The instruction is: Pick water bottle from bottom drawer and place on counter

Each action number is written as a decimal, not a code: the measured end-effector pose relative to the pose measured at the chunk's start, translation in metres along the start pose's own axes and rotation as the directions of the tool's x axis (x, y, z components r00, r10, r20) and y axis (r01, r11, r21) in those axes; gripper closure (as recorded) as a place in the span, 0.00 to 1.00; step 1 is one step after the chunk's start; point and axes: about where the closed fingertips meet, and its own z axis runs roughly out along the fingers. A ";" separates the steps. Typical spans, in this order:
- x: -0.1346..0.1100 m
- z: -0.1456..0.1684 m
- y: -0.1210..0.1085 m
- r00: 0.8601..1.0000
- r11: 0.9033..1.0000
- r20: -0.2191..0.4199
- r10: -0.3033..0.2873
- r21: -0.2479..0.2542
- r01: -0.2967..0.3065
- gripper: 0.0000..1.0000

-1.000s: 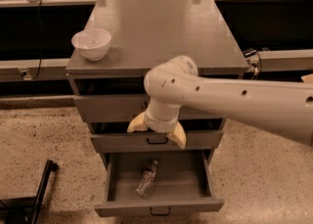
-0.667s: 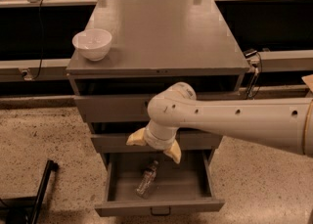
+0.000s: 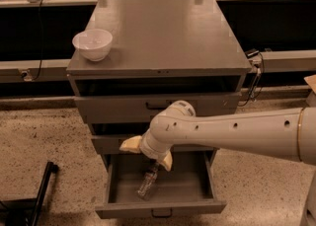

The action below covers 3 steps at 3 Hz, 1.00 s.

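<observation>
The water bottle (image 3: 147, 182) lies on the floor of the open bottom drawer (image 3: 192, 190), cap toward the back, slightly left of the middle. My gripper (image 3: 146, 153) hangs from the white arm just above the drawer's back edge, its pale fingers (image 3: 130, 144) spread apart above the bottle's cap end, and it is empty. The grey counter (image 3: 163, 32) on top of the cabinet holds a white bowl (image 3: 92, 44) at its left front corner.
Two shallower drawers (image 3: 148, 105) sit above the open one, slightly pulled out. A long pale ledge (image 3: 286, 59) runs behind the cabinet on both sides. A black leg (image 3: 39, 195) lies on the speckled floor at lower left. A cable (image 3: 254, 79) hangs at the cabinet's right.
The arm has lowered and shifted left, bringing the gripper down from the middle drawer front to just above the bottle in the bottom drawer. The bottle has not moved.
</observation>
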 end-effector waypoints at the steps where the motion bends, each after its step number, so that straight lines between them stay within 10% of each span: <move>1: -0.016 0.039 0.013 0.994 0.992 0.109 -0.023 -0.120 0.036 0.00; 3: -0.046 0.117 0.071 0.987 0.960 0.158 -0.014 -0.275 0.057 0.00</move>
